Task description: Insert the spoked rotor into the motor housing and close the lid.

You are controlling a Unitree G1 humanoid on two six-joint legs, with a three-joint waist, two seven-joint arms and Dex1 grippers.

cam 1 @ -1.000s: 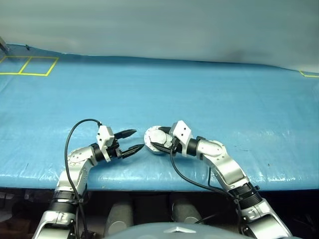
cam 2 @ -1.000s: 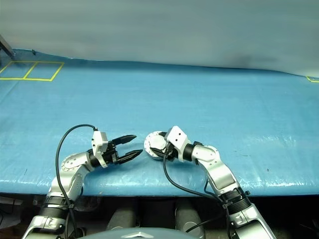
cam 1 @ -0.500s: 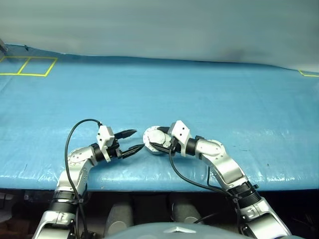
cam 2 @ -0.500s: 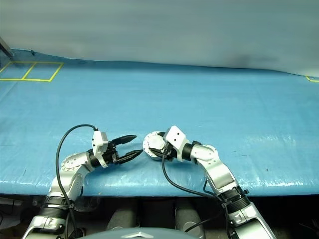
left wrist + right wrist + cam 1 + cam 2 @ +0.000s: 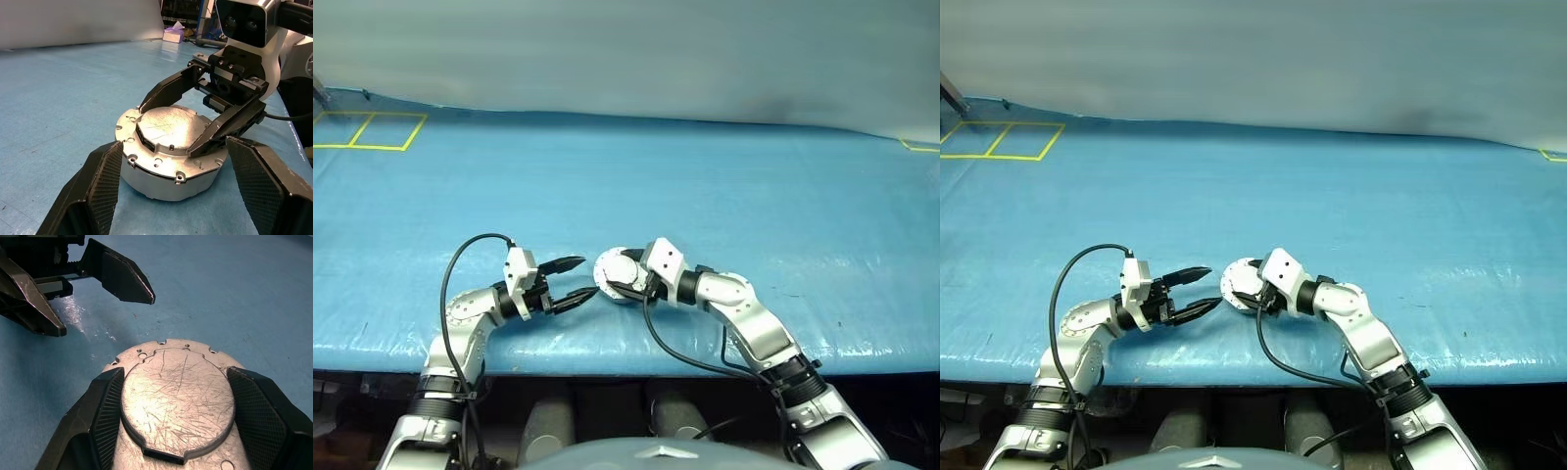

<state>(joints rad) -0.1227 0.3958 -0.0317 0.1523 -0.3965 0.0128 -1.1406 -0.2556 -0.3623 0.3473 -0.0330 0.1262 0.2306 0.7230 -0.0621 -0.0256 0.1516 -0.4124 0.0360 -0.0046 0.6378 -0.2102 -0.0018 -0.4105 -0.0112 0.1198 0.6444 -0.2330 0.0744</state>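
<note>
You are looking at the blue table (image 5: 724,186), where the motor housing (image 5: 168,147) is sitting flat near the front edge with the lid (image 5: 177,399) lying closed over it, raised boss up, so the spoked rotor is presumably inside, though you cannot see it. The right gripper (image 5: 619,280) is straddling the housing with its fingers (image 5: 168,90) spread against the boss, while the left gripper (image 5: 576,280) is hanging just beside the housing, spread wide and grasping nothing. Expect a heavy, stiff, scratched metal puck that is slippery on its flat faces, so you are better off gripping the notched rim.
</note>
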